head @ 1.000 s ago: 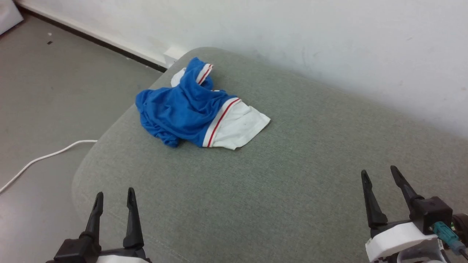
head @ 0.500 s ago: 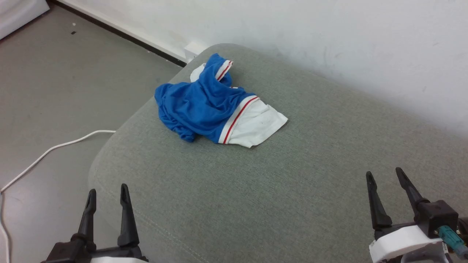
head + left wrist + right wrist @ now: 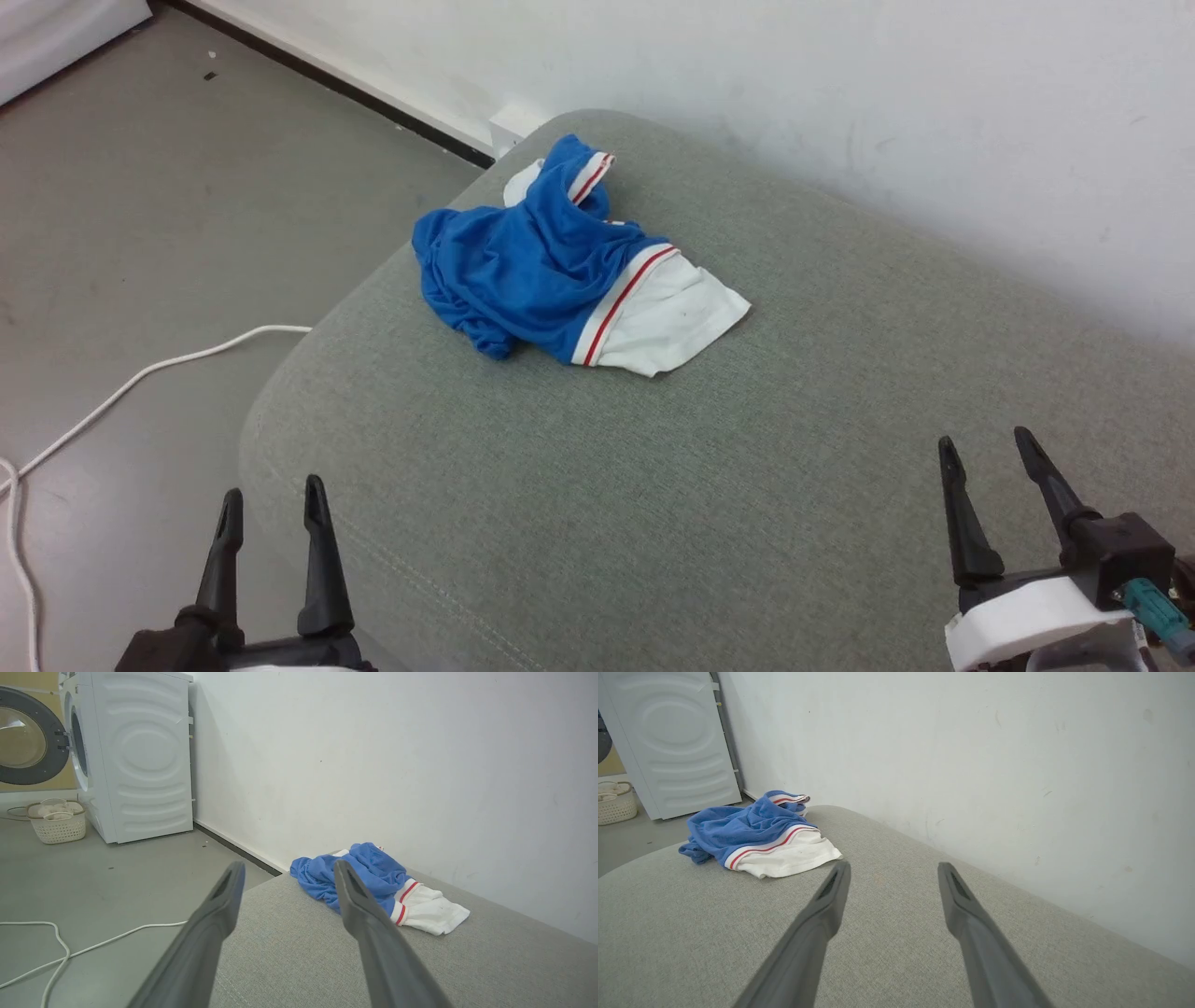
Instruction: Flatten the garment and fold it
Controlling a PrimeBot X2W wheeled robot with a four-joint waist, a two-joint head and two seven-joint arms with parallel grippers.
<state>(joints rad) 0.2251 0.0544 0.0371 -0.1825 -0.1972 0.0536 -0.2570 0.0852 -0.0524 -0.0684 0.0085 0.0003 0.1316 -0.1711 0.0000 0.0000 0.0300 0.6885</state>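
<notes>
Left wrist view caught a washing machine (image 3: 135, 756) and basket (image 3: 56, 823); left gripper (image 3: 273, 488) and right gripper (image 3: 986, 438) had jaws apart. Head camera had shifted, garment (image 3: 532, 271) unmoved.

Home laundry corner. White front-loading washing machine (image 3: 140, 756) stands against wall, round door (image 3: 25, 737) swung open. Pale woven basket (image 3: 58, 830) on floor beside it. Grey fabric-covered cushion (image 3: 653, 513) set against scuffed white wall (image 3: 887, 112). Black skirting (image 3: 327, 82), bare grey floor (image 3: 140, 205), white cable (image 3: 252, 329) trailing across it.
</notes>
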